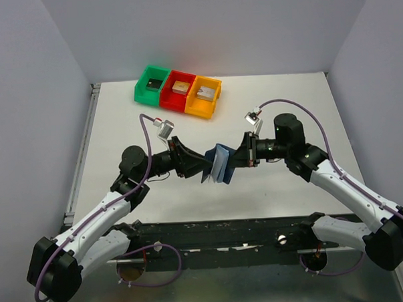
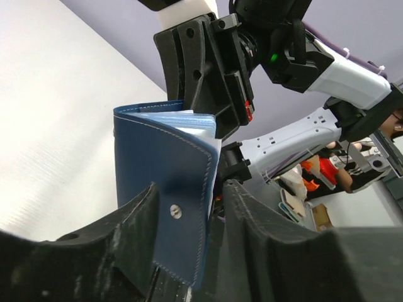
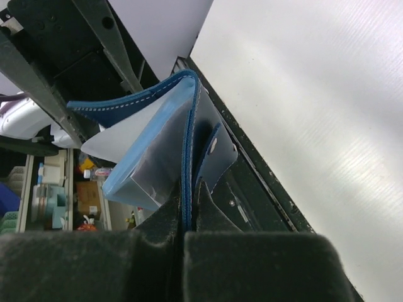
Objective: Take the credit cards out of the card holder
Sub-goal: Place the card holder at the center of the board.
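card holder (image 1: 219,165) is fanning open
right gripper (image 3: 187,204) is clamping its edge, left gripper (image 2: 189,189) is straddling it, jaws apart

Navy card holder (image 1: 219,165), upright, half-open

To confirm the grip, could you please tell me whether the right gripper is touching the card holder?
Touching. The right wrist view shows the right gripper closed on the navy cover of the card holder, with no gap on either side.
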Available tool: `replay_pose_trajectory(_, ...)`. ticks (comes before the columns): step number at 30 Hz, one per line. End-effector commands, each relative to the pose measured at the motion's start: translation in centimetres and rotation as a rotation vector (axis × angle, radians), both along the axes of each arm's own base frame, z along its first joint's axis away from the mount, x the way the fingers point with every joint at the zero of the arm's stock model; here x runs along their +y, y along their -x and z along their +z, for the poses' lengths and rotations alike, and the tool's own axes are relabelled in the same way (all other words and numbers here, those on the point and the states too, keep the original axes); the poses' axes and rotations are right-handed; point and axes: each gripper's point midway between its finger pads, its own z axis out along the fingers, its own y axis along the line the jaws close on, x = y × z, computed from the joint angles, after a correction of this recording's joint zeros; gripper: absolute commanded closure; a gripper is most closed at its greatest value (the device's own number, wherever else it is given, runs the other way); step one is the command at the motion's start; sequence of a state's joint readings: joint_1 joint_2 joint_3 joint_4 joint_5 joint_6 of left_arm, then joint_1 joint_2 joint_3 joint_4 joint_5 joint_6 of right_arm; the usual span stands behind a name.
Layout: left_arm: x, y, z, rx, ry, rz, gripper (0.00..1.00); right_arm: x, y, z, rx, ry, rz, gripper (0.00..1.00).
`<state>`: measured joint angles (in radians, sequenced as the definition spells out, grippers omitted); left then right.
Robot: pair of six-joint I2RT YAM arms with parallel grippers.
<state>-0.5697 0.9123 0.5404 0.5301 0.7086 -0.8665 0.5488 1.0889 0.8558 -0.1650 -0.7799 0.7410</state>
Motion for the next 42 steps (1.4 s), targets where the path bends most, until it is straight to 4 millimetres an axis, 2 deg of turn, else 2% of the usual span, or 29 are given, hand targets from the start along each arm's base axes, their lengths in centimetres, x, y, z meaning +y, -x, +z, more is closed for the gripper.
replay_pose_trajectory(1, -0.3, 0.9, 1.2, -0.052, 0.020, -0.061, 0.42, 0.4, 0.5, 0.9, 0.032, -0.023, 0.028, 1.00)
replay_pose_trajectory(8, -0.2, 0.9, 0.1, -0.044, -0.015, -0.057, 0.39, 0.5, 0.4, 0.8, 0.052, -0.035, 0.018, 1.00)
replay_pose_trajectory(14, -0.1, 0.1, -0.5, -0.036, -0.040, -0.015, 0.11, -0.7, -0.3, 0.2, 0.039, 0.081, -0.052, 1.00)
replay_pose_trajectory(24, -1.2, 0.3, -0.1, -0.050, -0.018, -0.059, 0.14, -0.6, -0.4, 0.1, 0.045, 0.097, -0.054, 1.00)
replay_pose_trajectory(34, -2.0, -0.5, -1.1, -0.043, -0.089, -0.026, 0.14, -0.9, -0.8, -0.1, 0.035, 0.136, -0.074, 1.00)
replay_pose_trajectory(42, -3.1, -1.4, -2.9, -0.011, -0.167, -0.008, 0.13, -1.0, -1.0, 0.0, 0.015, 0.166, -0.086, 1.00)
